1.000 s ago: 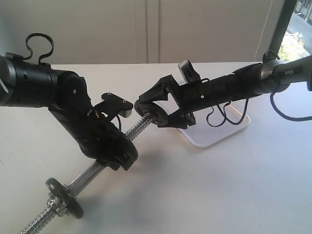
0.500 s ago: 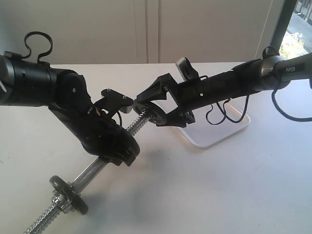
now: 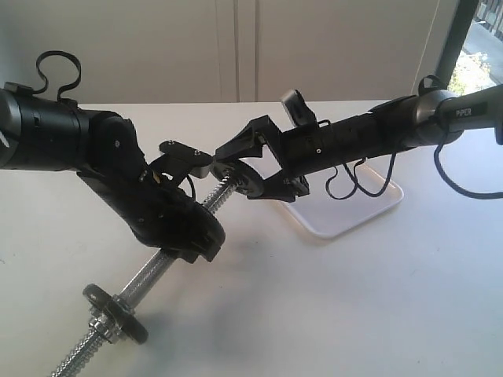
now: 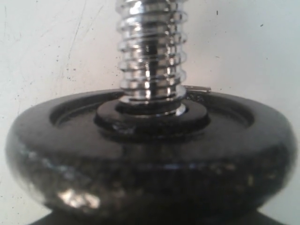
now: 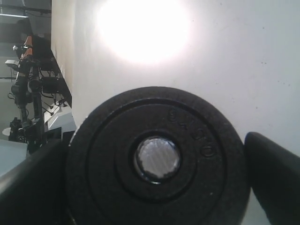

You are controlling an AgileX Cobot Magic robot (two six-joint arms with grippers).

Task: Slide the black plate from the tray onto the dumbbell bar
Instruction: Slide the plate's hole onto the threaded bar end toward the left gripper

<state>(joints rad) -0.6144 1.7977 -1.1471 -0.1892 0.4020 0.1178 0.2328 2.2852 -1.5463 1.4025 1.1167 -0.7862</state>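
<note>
The dumbbell bar (image 3: 145, 276) slants up from the table's near left, with my left gripper (image 3: 189, 245) shut on its middle. My right gripper (image 3: 242, 171) is shut on the glossy black plate (image 3: 251, 182) at the bar's upper threaded end. In the right wrist view the plate (image 5: 154, 164) sits between both fingers (image 5: 276, 173), and the bar's end (image 5: 157, 159) fills its centre hole. The left wrist view shows the thread (image 4: 151, 51) running through a duller disc (image 4: 150, 154); the jaws there are hidden. The white tray (image 3: 369, 206) lies under the right arm.
Another disc (image 3: 118, 312) sits on the bar's lower end against a chrome collar nut (image 3: 100, 326). Cables loop below the right arm over the tray. White table runs to the wall behind and to the near right.
My left arm has tilted the bar a little steeper, shifting the lower disc right. My right gripper has moved slightly up and left with the plate, staying at the bar's end.
</note>
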